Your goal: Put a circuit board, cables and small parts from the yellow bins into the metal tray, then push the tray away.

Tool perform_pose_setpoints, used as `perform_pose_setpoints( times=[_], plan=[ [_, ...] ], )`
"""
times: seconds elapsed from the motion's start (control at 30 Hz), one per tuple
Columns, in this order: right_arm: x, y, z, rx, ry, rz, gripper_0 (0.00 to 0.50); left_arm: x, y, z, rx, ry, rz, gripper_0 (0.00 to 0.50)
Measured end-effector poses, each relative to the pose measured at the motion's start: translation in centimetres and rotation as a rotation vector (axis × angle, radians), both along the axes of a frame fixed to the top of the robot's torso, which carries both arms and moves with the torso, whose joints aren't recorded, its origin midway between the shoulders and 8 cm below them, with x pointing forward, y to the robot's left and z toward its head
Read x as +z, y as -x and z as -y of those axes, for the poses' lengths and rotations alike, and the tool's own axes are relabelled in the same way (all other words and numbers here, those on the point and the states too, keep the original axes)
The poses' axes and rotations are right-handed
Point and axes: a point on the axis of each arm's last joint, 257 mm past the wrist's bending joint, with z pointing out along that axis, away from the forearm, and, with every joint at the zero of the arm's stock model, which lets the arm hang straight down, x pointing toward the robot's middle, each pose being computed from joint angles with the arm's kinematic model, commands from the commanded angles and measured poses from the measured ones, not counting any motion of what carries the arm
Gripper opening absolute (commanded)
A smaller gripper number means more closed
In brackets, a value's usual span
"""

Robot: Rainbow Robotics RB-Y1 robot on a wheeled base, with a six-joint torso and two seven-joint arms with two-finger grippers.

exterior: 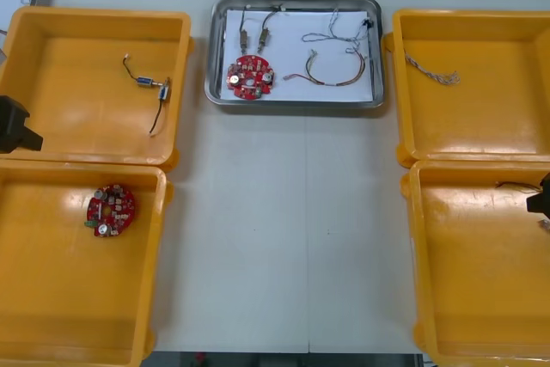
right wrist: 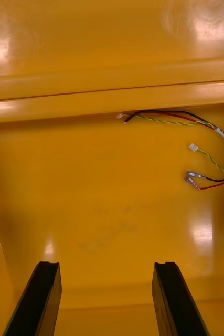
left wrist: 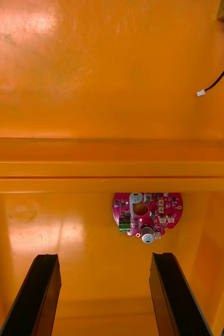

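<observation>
**Front view:** a shallow rectangular metal tray [exterior: 294,103], white inside, stands at the middle of the far edge of the light table [exterior: 275,238]. In its near left corner lies a round red circuit board [exterior: 250,77]. By its far left corner lie two small metal parts [exterior: 254,36], along its far edge a twisted blue and white cable [exterior: 333,33], and towards its near right corner a looped red and yellow cable [exterior: 335,75].

Four rectangular yellow plastic bins flank the tray.
- The far left bin [exterior: 51,66] holds two small metal parts with thin black cables [exterior: 160,113] near its right wall.
- The near left bin [exterior: 51,298] holds a second round red circuit board [exterior: 110,210] near its far wall.
- The far right bin [exterior: 498,109] holds a second twisted blue and white cable [exterior: 432,70].
- The near right bin [exterior: 481,298] holds a thin cable bundle [exterior: 513,185] in its far right corner.

The left gripper [exterior: 17,125] is at the table's left edge, over the wall between the left bins. The right gripper [exterior: 540,199] is at the table's right edge, over the near right bin.

**Left wrist view:** the left gripper's black fingers [left wrist: 41,294] stand apart with nothing between them, above the near left bin's floor. The second round red circuit board lies beyond the fingertips, close to the bin's wall.

**Right wrist view:** the right gripper's black fingers [right wrist: 174,299] stand apart and empty above the near right bin's floor. The thin cable bundle, with red, black and yellow strands, lies beyond them along the wall
</observation>
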Motion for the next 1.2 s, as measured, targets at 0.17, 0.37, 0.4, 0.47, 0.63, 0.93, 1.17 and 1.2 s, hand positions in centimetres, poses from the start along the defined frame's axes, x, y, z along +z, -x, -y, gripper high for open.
perform_pose_setpoints(
  times=[0.17, 0.37, 0.4, 0.47, 0.63, 0.93, 1.17, 1.2],
  plan=[
    [0.36, 0.03, 0.04, 0.011, 0.01, 0.003, 0.5, 0.0, 0.0, 0.0, 0.0, 0.0, 0.0, 0.5],
    [0.5, 0.06, 0.15, 0.015, 0.016, 0.002, 0.5, 0.0, 0.0, 0.0, 0.0, 0.0, 0.0, 0.5],
    [0.5, 0.07, 0.1, 0.017, 0.014, 0.001, 0.5, 0.0, 0.0, 0.0, 0.0, 0.0, 0.0, 0.5],
    [0.51, 0.1, 0.0, 0.021, 0.012, 0.001, 0.5, 0.0, 0.0, 0.0, 0.0, 0.0, 0.0, 0.5],
    [0.66, 0.1, -0.17, 0.028, 0.014, 0.005, 0.5, 0.0, 0.0, 0.0, 0.0, 0.0, 0.0, 0.5],
    [0.7, 0.1, -0.19, 0.029, 0.015, 0.006, 0.5, 0.0, 0.0, 0.0, 0.0, 0.0, 0.0, 0.5],
    [0.7, 0.1, -0.19, 0.029, 0.015, 0.006, 0.5, 0.0, 0.0, 0.0, 0.0, 0.0, 0.0, 0.5],
    [0.7, 0.1, -0.19, 0.029, 0.015, 0.006, 0.5, 0.0, 0.0, 0.0, 0.0, 0.0, 0.0, 0.5]
  ],
)
